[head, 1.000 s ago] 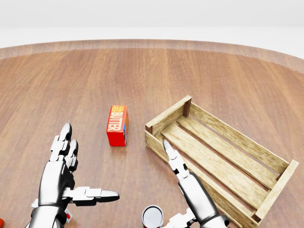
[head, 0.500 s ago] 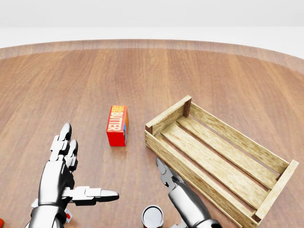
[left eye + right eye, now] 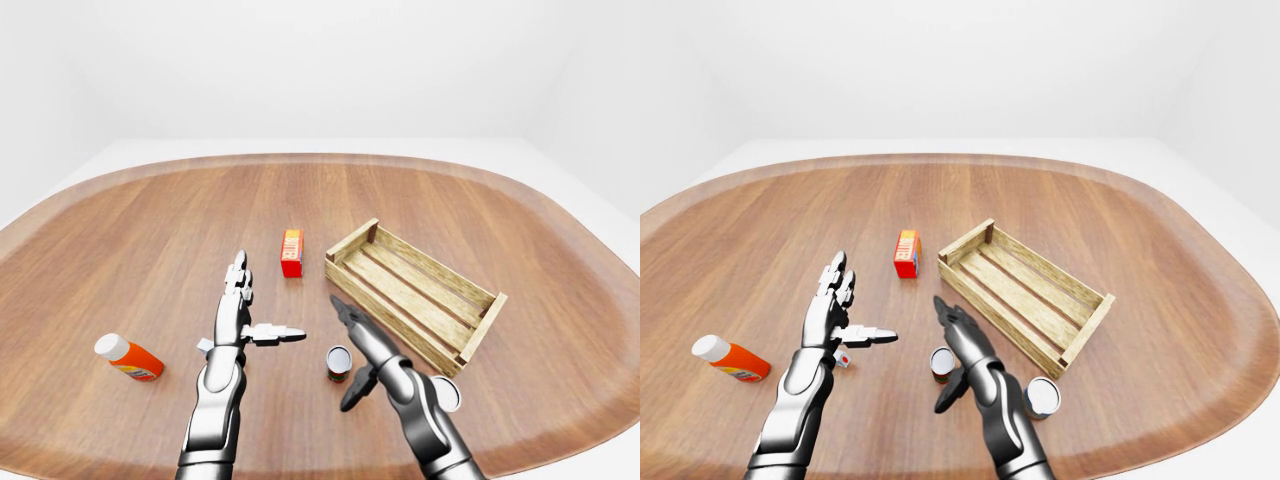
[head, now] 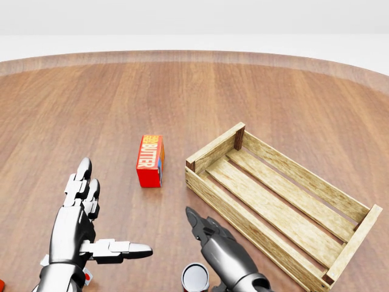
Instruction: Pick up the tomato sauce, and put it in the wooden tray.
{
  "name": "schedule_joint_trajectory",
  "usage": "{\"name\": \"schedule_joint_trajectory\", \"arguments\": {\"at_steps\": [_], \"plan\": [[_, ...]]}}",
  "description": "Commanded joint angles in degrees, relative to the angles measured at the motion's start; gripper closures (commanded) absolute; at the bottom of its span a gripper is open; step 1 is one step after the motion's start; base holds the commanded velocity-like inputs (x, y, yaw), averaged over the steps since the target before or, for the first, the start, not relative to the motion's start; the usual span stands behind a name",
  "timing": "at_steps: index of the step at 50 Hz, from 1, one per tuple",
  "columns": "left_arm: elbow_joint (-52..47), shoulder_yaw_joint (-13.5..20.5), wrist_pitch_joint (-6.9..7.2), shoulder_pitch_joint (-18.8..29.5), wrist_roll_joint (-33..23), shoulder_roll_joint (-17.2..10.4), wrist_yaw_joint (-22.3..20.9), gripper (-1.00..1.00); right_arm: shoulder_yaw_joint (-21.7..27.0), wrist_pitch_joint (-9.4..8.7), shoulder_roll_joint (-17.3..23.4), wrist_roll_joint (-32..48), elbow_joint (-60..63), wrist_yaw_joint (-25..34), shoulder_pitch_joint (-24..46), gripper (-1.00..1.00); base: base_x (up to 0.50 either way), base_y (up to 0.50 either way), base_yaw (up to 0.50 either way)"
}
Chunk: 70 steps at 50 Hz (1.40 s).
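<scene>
On table, wooden tray holds nothing; tomato sauce can beside right robot hand, fingers side by side.

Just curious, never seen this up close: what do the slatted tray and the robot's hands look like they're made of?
The wooden tray looks like pale, unfinished wood: visible grain, separate slats, darker corner posts. The left hand and right hand look like matte plastic, white and dark grey to black, though a simulator's render leaves that open.

bench: rounded wood, raised rim | walls: plain white | floor: white | light: even, soft
</scene>
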<state>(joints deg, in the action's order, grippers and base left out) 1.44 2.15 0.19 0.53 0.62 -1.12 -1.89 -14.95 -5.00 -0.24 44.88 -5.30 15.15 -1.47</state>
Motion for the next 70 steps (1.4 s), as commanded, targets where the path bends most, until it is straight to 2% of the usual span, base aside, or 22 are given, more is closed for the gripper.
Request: {"name": "schedule_joint_trajectory", "arguments": {"at_steps": [1, 10, 28, 52, 70], "plan": [[0.0, 0.0, -0.03, 0.0, 0.0, 0.0, 0.0, -1.0, -1.1, 0.0, -1.0, 3.1, -2.0, 1.2, 1.8, -1.0, 0.0, 0.0, 0.0], [0.0, 0.0, -0.01, -0.1, 0.0, 0.0, 0.0, -1.0, -0.6, 0.0, -1.2, 3.7, -5.7, 1.3, 3.0, -1.0, 0.0, 0.0, 0.0], [0.0, 0.0, 0.04, 0.0, 0.0, 0.0, 0.1, -1.0, -1.1, 0.0, -1.8, 14.3, -8.4, 4.4, 6.6, -1.0, 0.0, 0.0, 0.0], [1.1, 0.2, -0.33, 0.6, 0.2, -0.1, -0.1, -1.0, 0.2, 0.0, -2.3, 16.3, -16.4, 4.6, 9.7, -1.0, 0.0, 0.0, 0.0], [0.8, 0.2, -0.27, 0.3, 0.2, -0.1, -0.1, -1.0, 0.8, 0.0, -1.9, 16.0, -16.9, 6.2, 10.1, -1.0, 0.0, 0.0, 0.0]]}}
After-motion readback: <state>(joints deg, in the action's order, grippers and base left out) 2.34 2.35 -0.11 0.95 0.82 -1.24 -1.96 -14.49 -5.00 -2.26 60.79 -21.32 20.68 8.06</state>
